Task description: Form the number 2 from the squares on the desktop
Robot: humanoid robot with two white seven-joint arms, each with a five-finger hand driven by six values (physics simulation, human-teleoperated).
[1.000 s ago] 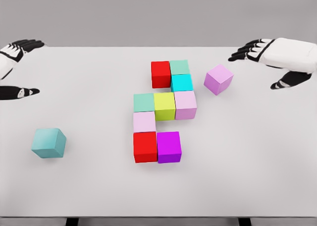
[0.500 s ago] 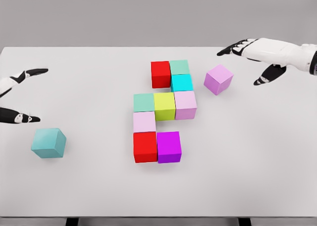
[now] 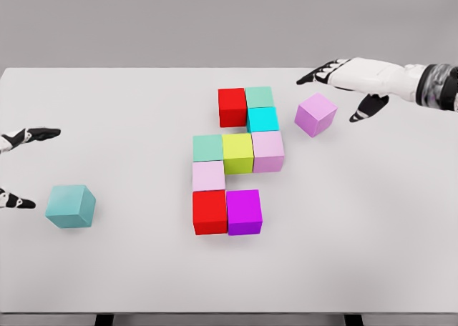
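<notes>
Fingers of right hand spread, empty | lilac cube turned corner-on; left hand open

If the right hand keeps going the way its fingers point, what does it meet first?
Probably the lilac cube: the right hand points left, and the cube lies just ahead, in the opening between its fingers and thumb. Depth is uncertain.

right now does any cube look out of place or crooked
Two cubes sit apart from the neat cluster, both rotated askew: the lilac cube near the right hand, and the teal cube by the left hand.
</notes>
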